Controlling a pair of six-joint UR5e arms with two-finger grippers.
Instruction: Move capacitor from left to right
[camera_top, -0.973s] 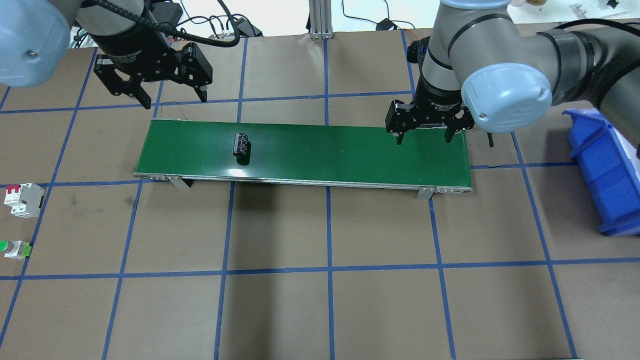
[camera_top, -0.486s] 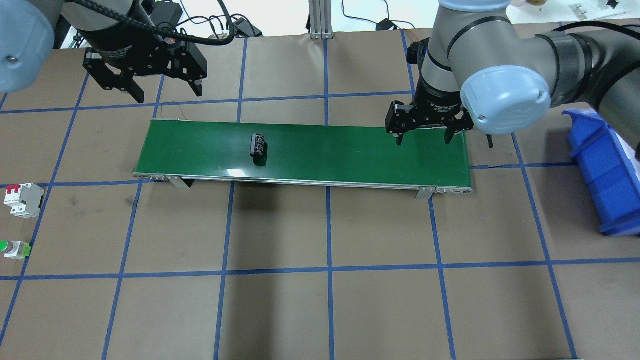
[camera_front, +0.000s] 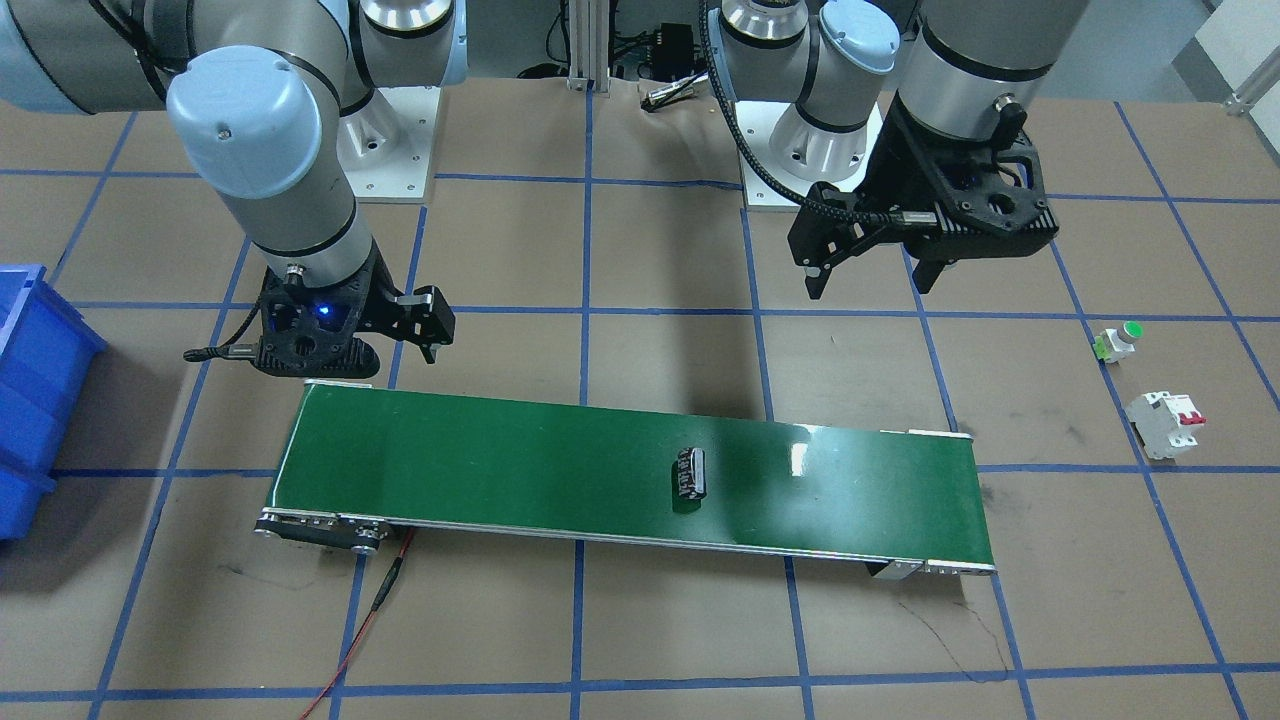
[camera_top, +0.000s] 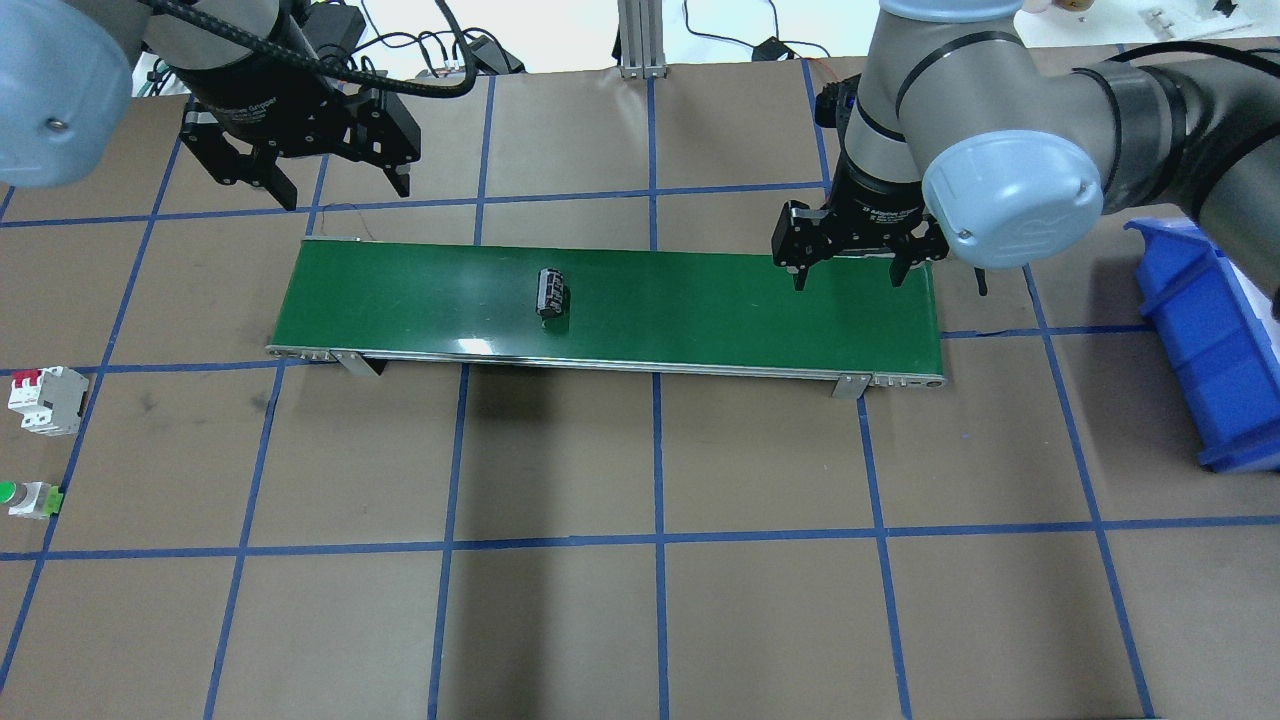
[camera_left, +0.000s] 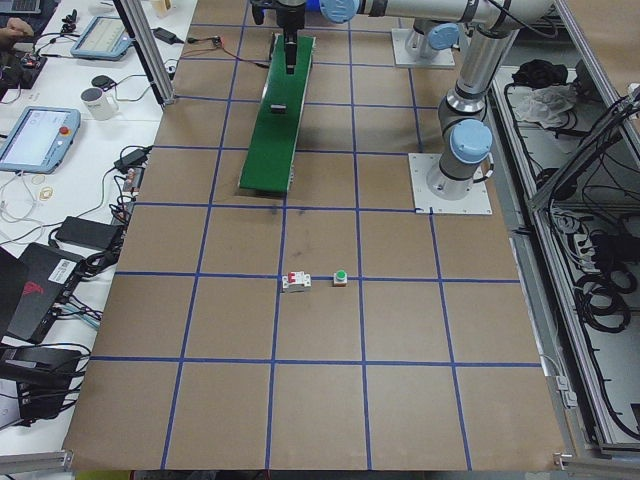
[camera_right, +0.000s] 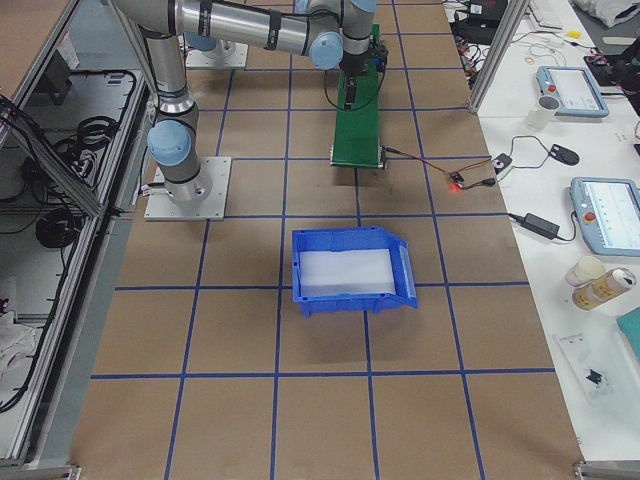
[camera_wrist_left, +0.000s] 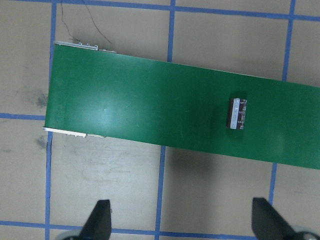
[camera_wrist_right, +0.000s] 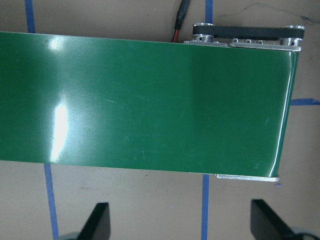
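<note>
The capacitor (camera_top: 551, 292) lies on the green belt (camera_top: 700, 300), just left of its middle. The left gripper (camera_top: 345, 190) and right gripper (camera_top: 847, 280) are open, holding nothing. It looks mid-trip. Next, I think, the right one, at the belt's right end, must grab it.

Bench colours for your log.

- Table (camera_top: 760, 450): brown, ruled into squares by blue tape (camera_top: 658, 450).
- Belt (camera_top: 700, 300): glossy green with pale glare patches and a silvery rail along its edge.
- Capacitor (camera_top: 551, 292): black, with silvery-grey stripe markings on its side.
- Left gripper (camera_top: 345, 198) and right gripper (camera_top: 847, 283): both black.
- Arms (camera_top: 1140, 100): grey with black bands. Caps (camera_top: 1010, 195): pale blue.
- Bin (camera_top: 1200, 330): blue; you will see it whitish inside from the right-side camera.
- Breaker (camera_top: 45, 400): white with red switches.
- Button (camera_top: 28, 497): white with a green top.
- Wire (camera_front: 345, 660): red.
- Note a blue light (camera_front: 320, 312) glowing on the right wrist's black mount.
</note>
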